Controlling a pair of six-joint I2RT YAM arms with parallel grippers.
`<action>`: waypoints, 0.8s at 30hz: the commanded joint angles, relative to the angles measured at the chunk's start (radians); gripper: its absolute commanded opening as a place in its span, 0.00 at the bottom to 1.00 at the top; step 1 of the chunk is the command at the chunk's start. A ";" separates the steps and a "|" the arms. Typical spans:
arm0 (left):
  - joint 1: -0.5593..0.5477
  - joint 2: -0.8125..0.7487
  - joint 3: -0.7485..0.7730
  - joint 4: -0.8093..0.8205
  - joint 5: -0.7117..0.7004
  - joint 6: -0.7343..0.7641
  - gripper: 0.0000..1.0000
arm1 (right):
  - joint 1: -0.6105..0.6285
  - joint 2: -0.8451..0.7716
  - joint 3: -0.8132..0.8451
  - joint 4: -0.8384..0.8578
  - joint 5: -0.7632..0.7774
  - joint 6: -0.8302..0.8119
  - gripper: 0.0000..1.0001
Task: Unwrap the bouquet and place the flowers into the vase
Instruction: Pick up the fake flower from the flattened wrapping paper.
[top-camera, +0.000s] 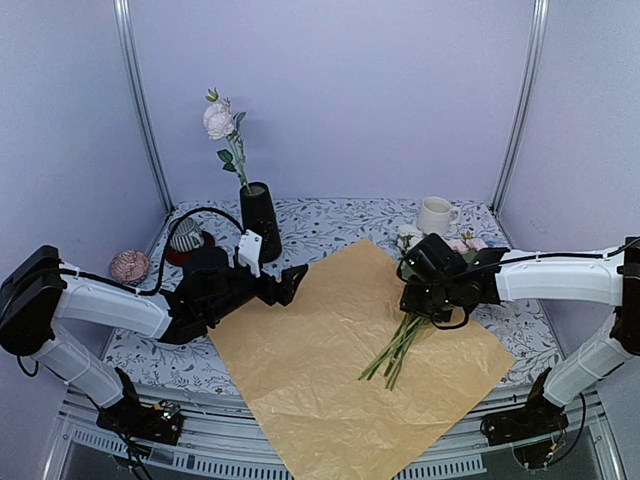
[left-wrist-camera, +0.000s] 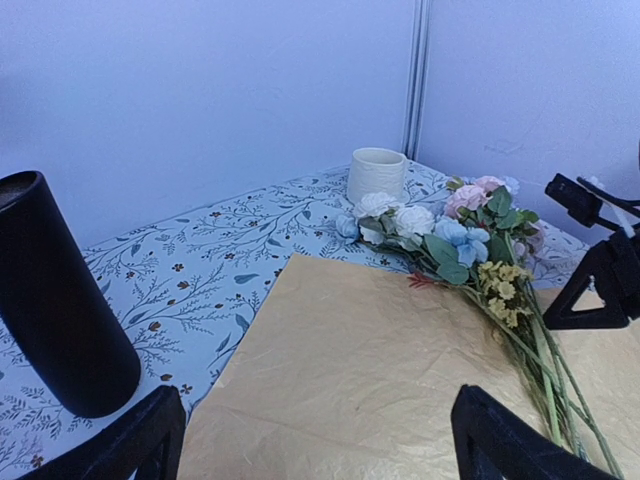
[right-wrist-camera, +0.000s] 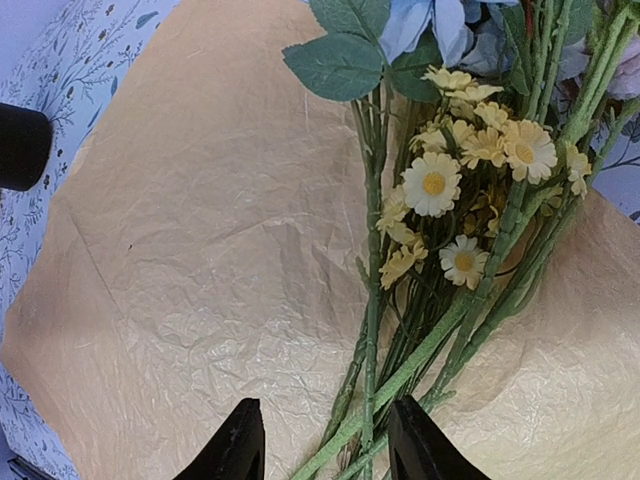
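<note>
Left fingers (left-wrist-camera: 140, 445) wide — bare paper (left-wrist-camera: 380, 370) ahead

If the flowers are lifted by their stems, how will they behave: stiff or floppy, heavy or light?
Probably light: the flowers have thin stems and small blooms. The stems lie loose, untied, so some may slip out or fan apart. The blooms sit at one far end, so that end would likely droop.
</note>
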 joint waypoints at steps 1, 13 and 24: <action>-0.016 0.008 0.024 -0.009 0.010 -0.003 0.95 | -0.007 0.028 0.010 0.011 -0.003 -0.002 0.45; -0.016 0.019 0.029 -0.009 0.007 0.002 0.95 | -0.018 0.059 0.025 0.029 -0.011 -0.021 0.45; -0.016 0.024 0.031 -0.011 0.010 0.003 0.95 | -0.031 0.104 0.050 0.029 -0.010 -0.040 0.45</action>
